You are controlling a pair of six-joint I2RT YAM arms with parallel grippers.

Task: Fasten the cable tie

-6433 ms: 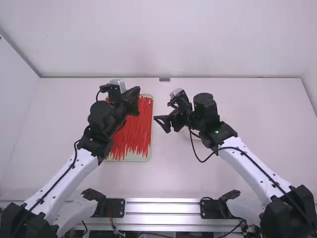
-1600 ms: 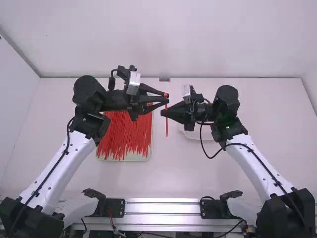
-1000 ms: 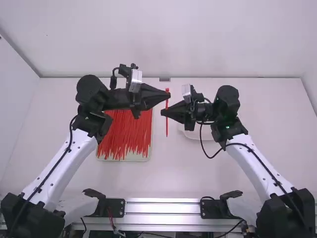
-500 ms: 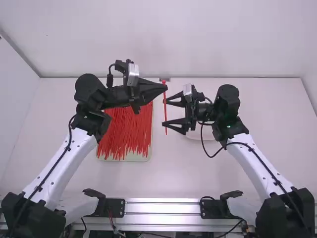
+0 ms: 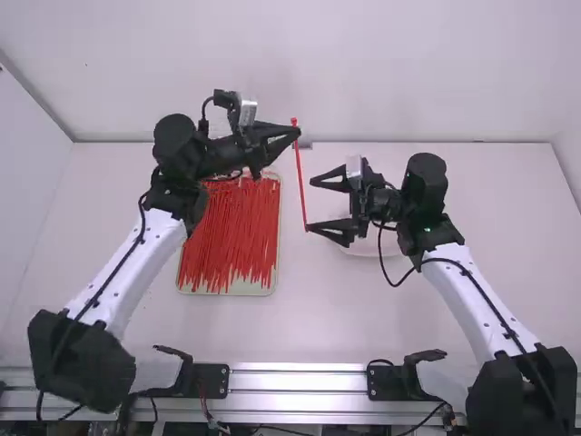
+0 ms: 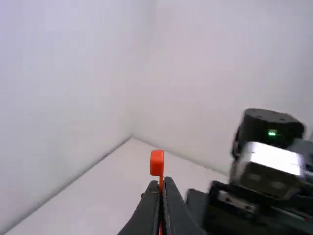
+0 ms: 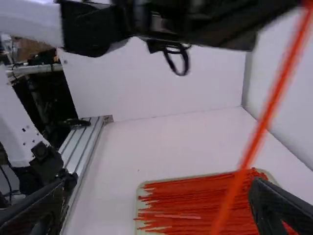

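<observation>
Above the table's far middle, the left gripper sits higher than before, pinching the red cable tie just under its head, strap hanging down. The right gripper, clamped on the strap earlier, now stands spread wide beside it.

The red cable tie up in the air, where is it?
In the high view the red cable tie hangs from the left tool, pinched below its head, between the tray of spare ties and the open right tool.
</observation>
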